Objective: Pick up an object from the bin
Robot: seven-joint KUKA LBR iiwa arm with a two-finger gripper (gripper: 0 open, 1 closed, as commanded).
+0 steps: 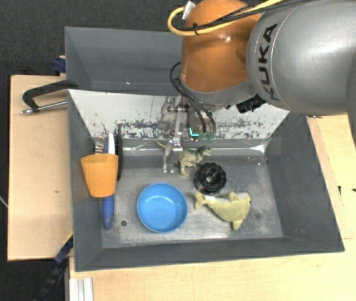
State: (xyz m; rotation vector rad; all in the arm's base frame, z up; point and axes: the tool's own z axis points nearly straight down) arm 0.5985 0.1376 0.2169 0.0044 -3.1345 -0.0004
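Hanging my gripper (179, 150) low at mid-frame over the pale scrap (188, 162) beside the black knob (210, 177) — placed, likely, to take it — I cannot tell if it's spread or pinched.

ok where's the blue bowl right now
In the camera view the blue bowl sits on the bin floor near the front wall, between the orange cup to the view's left and the pale yellow toy to its right.
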